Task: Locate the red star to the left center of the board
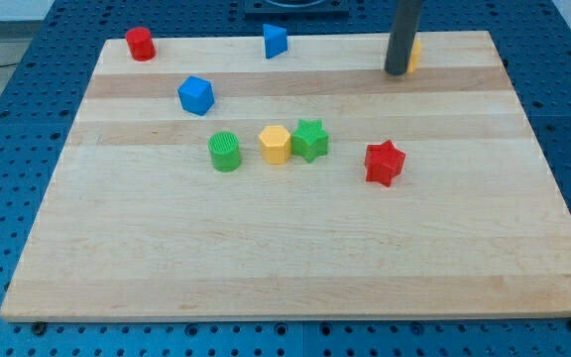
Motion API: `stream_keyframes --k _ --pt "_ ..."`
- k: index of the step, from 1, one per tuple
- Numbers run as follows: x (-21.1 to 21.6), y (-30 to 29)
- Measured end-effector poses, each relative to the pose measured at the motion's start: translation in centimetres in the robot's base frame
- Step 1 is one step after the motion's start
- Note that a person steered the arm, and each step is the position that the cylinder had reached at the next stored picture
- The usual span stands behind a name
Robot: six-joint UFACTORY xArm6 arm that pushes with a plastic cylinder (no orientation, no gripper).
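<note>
red star [385,163]: right of frame centre, on the board [285,268], well apart from our tip
our tip [397,71]: upper right, touching a yellow block [414,54] partly hidden behind the rod
hand state: bare rod, no jaws, we hold nothing
centre row: green cylinder [225,152], yellow hexagon [275,145], green star [310,140]

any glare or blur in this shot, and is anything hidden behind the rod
Camera view: even, soft light, no glare on the wooden board; blocks like the red star are sharp, with faint shadows; my tip covers most of a yellow block, shape unreadable.
</note>
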State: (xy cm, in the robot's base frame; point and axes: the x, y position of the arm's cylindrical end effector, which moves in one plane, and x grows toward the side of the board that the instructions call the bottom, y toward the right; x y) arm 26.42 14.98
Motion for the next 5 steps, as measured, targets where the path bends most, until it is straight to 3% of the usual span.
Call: stream_keyframes --k 2,5 --pt "-3.9 3.1" --pt "-1.5 -6.2"
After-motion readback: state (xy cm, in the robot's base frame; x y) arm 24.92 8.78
